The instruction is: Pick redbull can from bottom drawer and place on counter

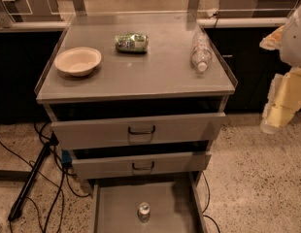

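The redbull can (143,211) is a small silver can standing upright on the grey floor of the bottom drawer (116,208), near the middle. That drawer is pulled out at the foot of the cabinet. The counter (155,74) is the flat grey cabinet top above it. My gripper (271,123), pale yellow and white, hangs in the air to the right of the cabinet, higher than the counter. It is well away from the can and holds nothing that I can see.
On the counter are a beige bowl (77,60) at the left, a crumpled green packet (131,42) at the back and a clear plastic bottle (200,52) lying at the right. Two upper drawers (141,130) stick out slightly. Cables and a black pole (29,183) lie on the floor at the left.
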### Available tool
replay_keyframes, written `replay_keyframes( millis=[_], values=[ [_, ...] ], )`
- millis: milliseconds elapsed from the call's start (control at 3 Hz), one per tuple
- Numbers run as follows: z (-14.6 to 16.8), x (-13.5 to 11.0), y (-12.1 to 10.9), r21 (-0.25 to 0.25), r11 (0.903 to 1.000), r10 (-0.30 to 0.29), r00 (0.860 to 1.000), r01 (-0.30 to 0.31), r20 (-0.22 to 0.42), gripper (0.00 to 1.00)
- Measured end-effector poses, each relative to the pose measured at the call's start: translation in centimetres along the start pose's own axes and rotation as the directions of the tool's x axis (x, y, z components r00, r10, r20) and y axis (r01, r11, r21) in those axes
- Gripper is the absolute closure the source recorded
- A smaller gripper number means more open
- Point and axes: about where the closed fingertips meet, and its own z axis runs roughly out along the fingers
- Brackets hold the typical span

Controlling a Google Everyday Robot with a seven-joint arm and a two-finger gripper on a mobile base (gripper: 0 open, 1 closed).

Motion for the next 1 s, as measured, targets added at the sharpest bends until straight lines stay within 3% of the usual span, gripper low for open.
replay_keyframes(
  millis=[667,1000],
  values=[
    [1.5,0.2,0.2,-0.001,0.9999,0.014,0.999,-0.014,0.032,0.00],
    [4.7,0.6,0.7,-0.003,0.9993,0.037,0.996,-0.037,0.087,0.00]
  ],
)
